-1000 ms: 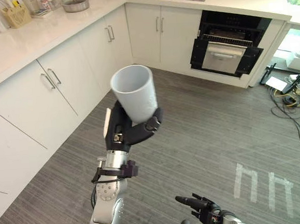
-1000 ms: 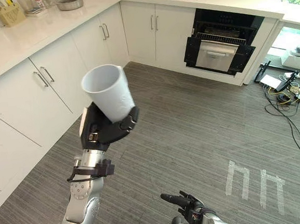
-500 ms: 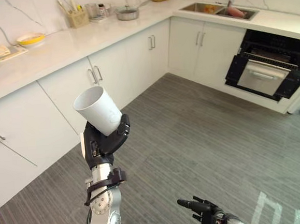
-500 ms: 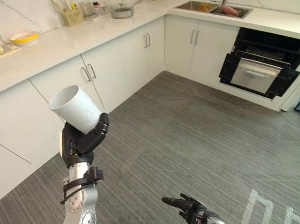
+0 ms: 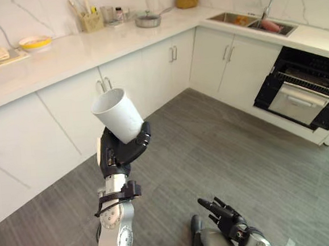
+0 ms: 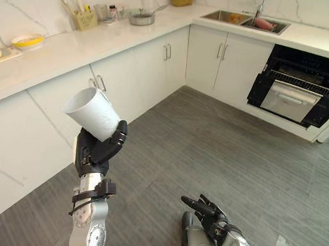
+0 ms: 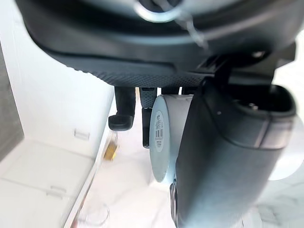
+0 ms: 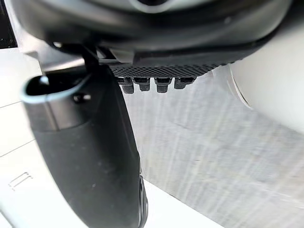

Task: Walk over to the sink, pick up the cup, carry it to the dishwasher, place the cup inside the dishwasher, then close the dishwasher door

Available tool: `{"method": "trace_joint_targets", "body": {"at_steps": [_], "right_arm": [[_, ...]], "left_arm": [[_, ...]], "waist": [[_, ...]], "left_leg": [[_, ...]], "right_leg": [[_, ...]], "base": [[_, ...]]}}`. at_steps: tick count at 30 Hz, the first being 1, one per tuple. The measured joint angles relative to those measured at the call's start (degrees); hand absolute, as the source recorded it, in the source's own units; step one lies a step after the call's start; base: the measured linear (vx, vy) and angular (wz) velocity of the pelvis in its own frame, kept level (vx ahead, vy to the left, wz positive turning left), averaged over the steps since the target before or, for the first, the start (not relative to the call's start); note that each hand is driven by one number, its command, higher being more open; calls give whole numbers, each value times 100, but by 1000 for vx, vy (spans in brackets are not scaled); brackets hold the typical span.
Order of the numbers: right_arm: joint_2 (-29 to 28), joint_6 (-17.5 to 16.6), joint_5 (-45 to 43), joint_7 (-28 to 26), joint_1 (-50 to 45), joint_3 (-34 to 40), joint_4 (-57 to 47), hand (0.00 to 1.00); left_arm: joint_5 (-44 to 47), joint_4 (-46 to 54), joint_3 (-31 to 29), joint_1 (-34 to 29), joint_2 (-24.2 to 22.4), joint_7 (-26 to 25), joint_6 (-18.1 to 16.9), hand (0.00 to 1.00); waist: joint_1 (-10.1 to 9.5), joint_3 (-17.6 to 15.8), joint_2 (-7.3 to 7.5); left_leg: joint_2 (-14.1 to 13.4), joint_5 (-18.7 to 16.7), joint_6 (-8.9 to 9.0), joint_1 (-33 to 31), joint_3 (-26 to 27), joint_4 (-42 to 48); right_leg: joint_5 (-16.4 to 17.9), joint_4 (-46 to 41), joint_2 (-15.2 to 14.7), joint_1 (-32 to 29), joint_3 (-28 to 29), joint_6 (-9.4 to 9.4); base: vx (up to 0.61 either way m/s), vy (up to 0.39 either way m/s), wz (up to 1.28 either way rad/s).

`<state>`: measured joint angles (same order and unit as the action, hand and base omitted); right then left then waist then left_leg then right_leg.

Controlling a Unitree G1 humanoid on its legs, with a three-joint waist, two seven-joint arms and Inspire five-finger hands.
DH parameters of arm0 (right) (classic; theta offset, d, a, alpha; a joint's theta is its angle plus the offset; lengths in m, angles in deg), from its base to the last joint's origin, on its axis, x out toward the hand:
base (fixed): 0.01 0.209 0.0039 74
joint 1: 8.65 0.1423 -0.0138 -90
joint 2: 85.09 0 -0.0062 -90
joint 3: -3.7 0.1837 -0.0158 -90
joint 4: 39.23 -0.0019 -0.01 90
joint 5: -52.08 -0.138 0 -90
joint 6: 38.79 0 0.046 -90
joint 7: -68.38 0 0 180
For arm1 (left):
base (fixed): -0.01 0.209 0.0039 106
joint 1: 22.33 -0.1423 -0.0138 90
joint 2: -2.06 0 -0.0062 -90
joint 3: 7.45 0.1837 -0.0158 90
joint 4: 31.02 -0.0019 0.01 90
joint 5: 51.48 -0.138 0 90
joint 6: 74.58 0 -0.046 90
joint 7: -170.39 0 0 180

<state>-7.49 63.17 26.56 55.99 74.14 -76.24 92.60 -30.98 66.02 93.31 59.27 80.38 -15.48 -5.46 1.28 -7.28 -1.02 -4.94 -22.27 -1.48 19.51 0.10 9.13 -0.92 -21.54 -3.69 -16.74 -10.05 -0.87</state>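
We hold the white cup (image 5: 118, 114) up in our left hand (image 5: 120, 154). The fingers and thumb curl round its bottom, and it tips to the left. It is above the grey floor (image 5: 241, 157), near the white cupboards (image 5: 66, 108). Our right hand (image 5: 226, 218) is low and near, with straight fingers holding nothing. Far right, the black dishwasher (image 5: 302, 98) has its door partly open.

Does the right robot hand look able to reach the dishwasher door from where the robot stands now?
Probably not. The right robot hand hangs low and open near the robot, while the open dishwasher stands across a stretch of floor. Nothing blocks it; it looks too far.
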Motion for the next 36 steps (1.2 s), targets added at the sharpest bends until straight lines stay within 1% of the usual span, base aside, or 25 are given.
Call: {"method": "trace_joint_targets", "body": {"at_steps": [2,4,6,8,10,12,13,14,16,17,18,19,20,22,23,24,25,27,29,31,32,33,34,35,36], "right_arm": [[-4,142,0,81,-43,54,-231,100],[2,296,46,193,-151,58,-481,100],[57,395,99,339,-313,-40,-604,100],[121,426,103,443,-448,-143,-614,100],[236,394,86,507,-523,-264,-454,100],[379,282,89,507,-330,-458,-16,100],[457,203,86,532,-91,-514,297,100],[502,80,76,571,115,-537,537,100],[503,-99,69,615,323,-550,841,100],[470,-138,72,615,326,-608,941,100],[415,-179,76,633,326,-609,1026,100],[245,-231,84,727,345,-579,1237,100],[224,-231,85,751,394,-517,1322,100],[209,-262,79,881,311,-318,1366,100],[142,-302,66,957,147,-127,1388,100],[75,-346,34,1009,37,0,1435,100],[29,-443,-22,1043,-26,94,1439,100],[142,-588,57,980,-117,-49,1195,100],[117,-603,79,949,-249,-139,994,100],[83,-597,61,947,-229,-146,855,100],[32,-593,69,1005,-227,-142,834,100],[0,-540,99,1084,-242,-147,832,100],[-5,-501,99,1125,-273,-154,833,100],[18,-432,99,1174,-379,-135,821,100],[95,-358,102,1176,-328,-35,843,100]], "left_arm": [[35,60,163,4,-134,95,10,0],[34,165,336,1,-331,96,31,0],[24,300,355,-22,-575,99,30,0],[21,421,332,-97,-628,108,27,0],[29,621,271,-111,-632,163,1,0],[39,672,164,-107,-579,239,-109,0],[40,640,67,-112,-506,257,-108,0],[54,634,28,-157,-445,254,-108,0],[88,628,97,-229,-378,247,-111,0],[85,589,147,-336,-333,242,-114,0],[85,539,154,-370,-270,240,-141,0],[92,335,141,-371,-93,242,-170,0],[101,256,99,-367,-49,235,-146,0],[216,235,111,-322,-26,245,-55,0],[297,237,144,-240,21,275,-27,0],[334,249,175,-167,45,351,-23,0],[402,328,165,-118,61,370,-30,0],[381,405,248,-75,36,342,-94,0],[195,398,469,95,150,321,-101,0],[187,358,575,284,257,355,-68,0],[196,333,573,385,270,367,-25,0],[201,325,522,403,282,378,17,0],[203,322,467,386,297,379,37,0],[191,303,360,356,335,390,45,0],[178,193,310,357,232,442,14,0]], "waist": [[129,107,-140],[133,76,-280],[97,73,-409],[74,89,-380],[-79,153,-350],[-283,144,-274],[-371,113,-189],[-399,100,-170],[-524,108,-196],[-543,141,-259],[-562,155,-240],[-508,199,123],[-436,225,227],[-349,208,287],[-332,173,344],[-301,133,351],[-296,65,365],[-164,20,325],[23,90,254],[181,89,226],[232,87,217],[225,104,250],[220,129,297],[238,206,437],[242,171,203]], "left_leg": [[-316,12,68,-235,351,974],[-700,797,367,-1037,524,2973],[-1248,1410,343,-1892,853,4881],[-1407,1330,271,-2336,1087,5345],[-1381,982,177,-2988,1488,4920],[-1008,882,180,-3279,1877,3435],[-479,1050,182,-3372,1981,1960],[-26,1578,247,-3521,1792,577],[208,2241,357,-3886,1244,-274],[197,2644,284,-3877,1045,-581],[180,3243,37,-3809,924,-399],[389,3278,-202,-3710,1038,-56],[436,3065,-329,-3653,1140,122],[551,2390,-337,-3466,1240,706],[687,2110,-374,-3083,1258,739],[746,1918,-373,-2754,1254,613],[772,1728,-360,-2385,1352,465],[742,1573,-305,-1647,1558,-10],[595,1544,-183,-1311,1619,-286],[361,1452,-30,-1126,1744,-329],[226,1362,118,-944,1858,-406],[176,1213,334,-705,2048,-409],[215,1123,427,-571,2131,-399],[338,843,577,-262,2256,-323],[222,668,622,-126,2349,-267]], "right_leg": [[529,-631,143,-76,-248,70],[909,-554,329,310,-323,144],[1259,-265,526,972,-348,223],[1384,150,588,1560,-367,233],[1336,723,589,2168,-344,257],[1314,1047,457,2520,-122,321],[1340,1234,241,2709,95,259],[1404,1293,89,2808,296,150],[1517,1306,132,3017,673,-39],[1587,1312,243,3332,904,-147],[1644,1267,238,3511,1054,-209],[1702,972,-53,3594,1175,-260],[1557,553,-199,3426,1247,-360],[951,-409,-340,3253,1266,-332],[347,-1175,-453,3106,1252,-554],[-289,-1951,-556,2858,1234,-1015],[-360,-2983,-659,2395,1249,-1096],[283,-4451,-881,1163,745,-278],[904,-4097,-775,363,214,-222],[1197,-2444,-523,-10,-328,-231],[1040,-933,-283,33,-799,-183],[337,596,-60,237,-1236,32],[-199,1092,8,339,-1396,174],[-965,1240,-50,474,-1634,807],[-779,1059,100,510,-1620,1046]], "base": [[550,-315,22],[582,-358,8],[634,-266,9],[705,-226,13],[608,-153,0],[578,-71,-39],[771,-15,-62],[622,43,-60],[636,176,-76],[831,323,-89],[841,349,-70],[682,281,-43],[769,304,-32],[684,265,-17],[465,177,-5],[516,198,-19],[350,140,-47],[388,163,-61],[407,68,-26],[422,-42,-32],[515,-95,-60],[547,-101,-74],[576,-139,-81],[478,-131,-65],[541,-104,-75]]}}
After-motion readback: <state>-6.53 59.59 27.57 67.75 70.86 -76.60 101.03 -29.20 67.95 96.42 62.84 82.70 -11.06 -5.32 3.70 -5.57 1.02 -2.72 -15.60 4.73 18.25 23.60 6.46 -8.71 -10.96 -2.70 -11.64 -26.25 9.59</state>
